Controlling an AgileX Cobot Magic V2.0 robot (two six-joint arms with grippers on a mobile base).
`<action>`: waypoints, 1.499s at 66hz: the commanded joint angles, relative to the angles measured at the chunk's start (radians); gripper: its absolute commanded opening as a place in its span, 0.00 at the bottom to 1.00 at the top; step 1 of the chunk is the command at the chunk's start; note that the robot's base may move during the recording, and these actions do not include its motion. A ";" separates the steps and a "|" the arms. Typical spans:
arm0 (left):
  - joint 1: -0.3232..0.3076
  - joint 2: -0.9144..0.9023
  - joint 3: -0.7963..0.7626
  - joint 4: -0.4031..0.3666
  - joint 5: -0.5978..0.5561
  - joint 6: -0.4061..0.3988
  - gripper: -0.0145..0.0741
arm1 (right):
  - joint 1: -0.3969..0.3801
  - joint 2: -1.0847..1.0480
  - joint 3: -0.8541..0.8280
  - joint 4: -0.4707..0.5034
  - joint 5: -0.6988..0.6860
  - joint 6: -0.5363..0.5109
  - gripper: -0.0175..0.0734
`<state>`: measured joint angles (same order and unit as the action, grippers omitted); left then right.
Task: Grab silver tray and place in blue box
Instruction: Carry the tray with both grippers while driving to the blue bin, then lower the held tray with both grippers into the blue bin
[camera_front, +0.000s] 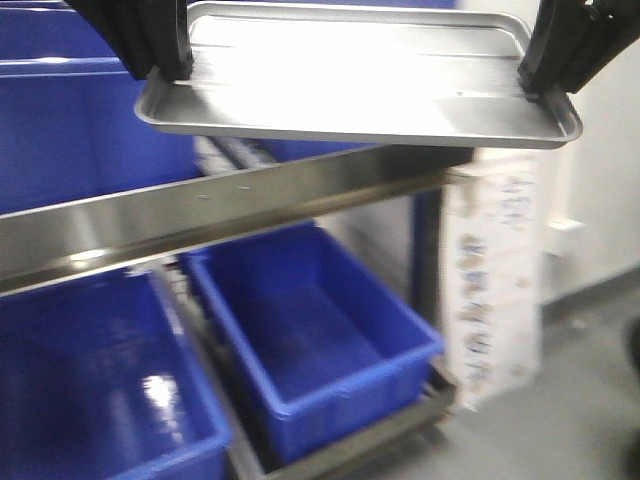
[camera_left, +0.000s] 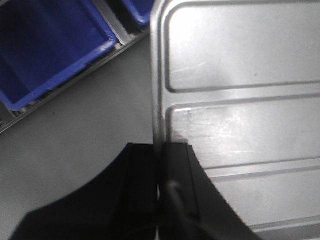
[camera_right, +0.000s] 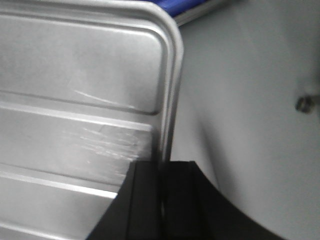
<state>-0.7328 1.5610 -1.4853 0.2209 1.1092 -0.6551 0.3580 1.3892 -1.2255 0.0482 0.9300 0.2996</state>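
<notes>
The left gripper (camera_front: 165, 68) has its jaws closed almost together on the rim of one short end of the silver tray (camera_front: 360, 90), one jaw outside the lip and one inside over the floor. The right gripper (camera_front: 545, 78) pinches the opposite short end the same way. In both wrist views the rim runs straight into the narrow slot between the black jaws. Between the two pairs of jaws the tray hangs in the air, roughly level and touching nothing else, its ridged floor facing up. It looks like thin, stiff sheet metal: probably light and unlikely to sag, but smooth and slippery, so a pinch on the thin lip could let it swivel or slide if either side slackens. The rolled rim partway along each short end seems the soundest place to hold. Below the jaws runs a steel rail (camera_front: 250, 195), and beneath that sit two blue bins (camera_front: 310, 340). Farther off, outward of the left jaws and above the rail, stands the blue box (camera_front: 70, 130), which the tray has not yet reached.
</notes>
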 joint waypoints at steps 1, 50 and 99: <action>-0.003 -0.039 -0.022 0.040 0.003 0.013 0.05 | -0.007 -0.034 -0.039 -0.032 -0.047 -0.012 0.26; -0.003 -0.039 -0.022 0.040 0.003 0.013 0.05 | -0.007 -0.034 -0.039 -0.032 -0.047 -0.012 0.26; -0.003 -0.039 -0.022 0.040 0.003 0.013 0.05 | -0.007 -0.034 -0.039 -0.032 -0.047 -0.012 0.26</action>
<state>-0.7328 1.5610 -1.4853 0.2209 1.1092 -0.6551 0.3580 1.3892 -1.2255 0.0482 0.9300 0.2996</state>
